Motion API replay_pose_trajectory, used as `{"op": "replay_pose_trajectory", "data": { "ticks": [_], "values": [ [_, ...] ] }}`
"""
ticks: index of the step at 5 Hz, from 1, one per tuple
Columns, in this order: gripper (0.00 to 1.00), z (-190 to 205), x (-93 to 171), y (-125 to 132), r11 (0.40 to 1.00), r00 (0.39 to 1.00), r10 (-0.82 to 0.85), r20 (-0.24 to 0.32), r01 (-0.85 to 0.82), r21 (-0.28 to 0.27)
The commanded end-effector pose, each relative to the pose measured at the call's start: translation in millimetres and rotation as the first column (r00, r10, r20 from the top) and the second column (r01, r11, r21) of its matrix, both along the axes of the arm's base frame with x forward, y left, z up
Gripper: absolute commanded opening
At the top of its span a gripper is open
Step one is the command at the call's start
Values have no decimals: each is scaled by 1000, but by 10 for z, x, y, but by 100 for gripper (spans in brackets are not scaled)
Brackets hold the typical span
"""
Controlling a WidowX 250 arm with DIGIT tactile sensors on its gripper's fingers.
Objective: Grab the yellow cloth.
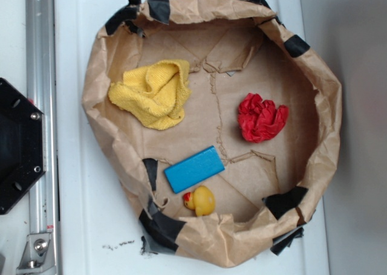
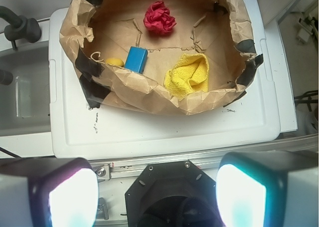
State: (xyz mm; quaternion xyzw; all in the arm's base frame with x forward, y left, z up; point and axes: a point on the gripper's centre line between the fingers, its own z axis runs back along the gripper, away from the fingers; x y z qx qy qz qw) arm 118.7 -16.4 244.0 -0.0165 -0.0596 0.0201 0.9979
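Observation:
The yellow cloth (image 1: 155,92) is a crumpled terry rag lying at the upper left inside a brown paper basin (image 1: 97,115). In the wrist view the yellow cloth (image 2: 188,76) lies just inside the basin's near wall (image 2: 149,90), right of centre. My gripper (image 2: 157,197) is open and empty, its two pale pads wide apart at the bottom of the wrist view, over the black robot base and well short of the basin. The gripper does not show in the exterior view.
Inside the basin are a red wrinkly wad (image 1: 262,117), a blue block (image 1: 194,168) and a small yellow rubber duck (image 1: 201,200). The basin stands on a white lid (image 1: 91,226). The black robot base (image 1: 15,145) and a metal rail (image 1: 41,75) are at the left.

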Motion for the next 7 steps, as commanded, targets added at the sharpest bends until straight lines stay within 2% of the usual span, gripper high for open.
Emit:
{"op": "replay_pose_trajectory", "data": {
  "ticks": [1, 2, 3, 4, 5, 6, 7],
  "values": [
    [100, 0, 0, 0, 1000, 1000, 0, 0, 0, 0],
    [100, -189, 500, 147, 993, 994, -100, 53, 96, 67],
    [100, -584, 945, 233, 985, 987, -160, -4, 160, 57],
    [100, -968, 1095, 231, 975, 982, -184, -52, 189, 115],
    [100, -1468, 1053, 253, 951, 953, -268, -142, 285, 122],
    [100, -1671, 928, 380, 941, 946, -293, -138, 311, 136],
    [100, -1980, 1027, 578, 945, 953, -266, -147, 288, 152]
  ]
}}
